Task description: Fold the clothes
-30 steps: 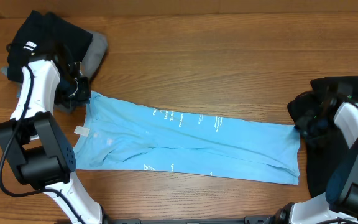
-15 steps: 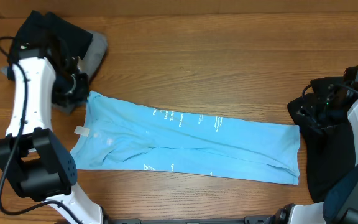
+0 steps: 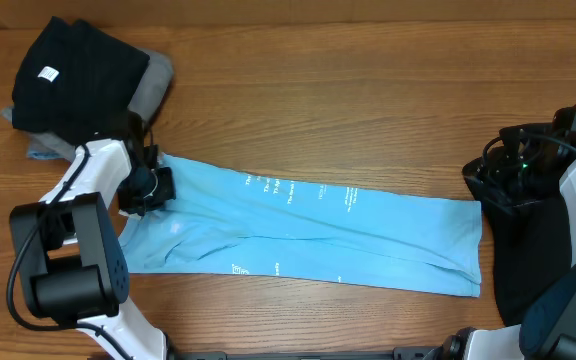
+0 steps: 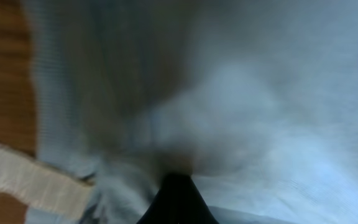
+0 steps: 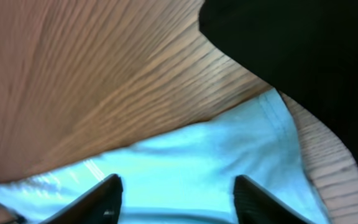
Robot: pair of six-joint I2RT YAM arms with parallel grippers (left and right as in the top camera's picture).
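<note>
The light blue T-shirt [image 3: 308, 225] lies folded into a long strip across the table, with small white lettering on top. My left gripper [image 3: 151, 186] is on its left end near the collar. In the left wrist view the fingers [image 4: 176, 198] form one dark wedge, shut, with the shirt fabric [image 4: 260, 93] bunched at their tip and a white tag [image 4: 30, 180] beside them. My right gripper [image 3: 490, 186] hovers at the shirt's right end. Its fingers [image 5: 182, 202] are open and empty over the blue fabric [image 5: 191, 158].
A black garment [image 3: 78, 70] lies on a grey one [image 3: 154, 84] at the back left. Another black garment [image 3: 533, 270] lies at the right edge under my right arm and shows in the right wrist view [image 5: 303, 56]. Wooden tabletop [image 3: 348, 90] lies behind the shirt.
My left gripper moved from beside the black pile down onto the shirt's left end, covering the tag. My right arm rose earlier and has since held still.
</note>
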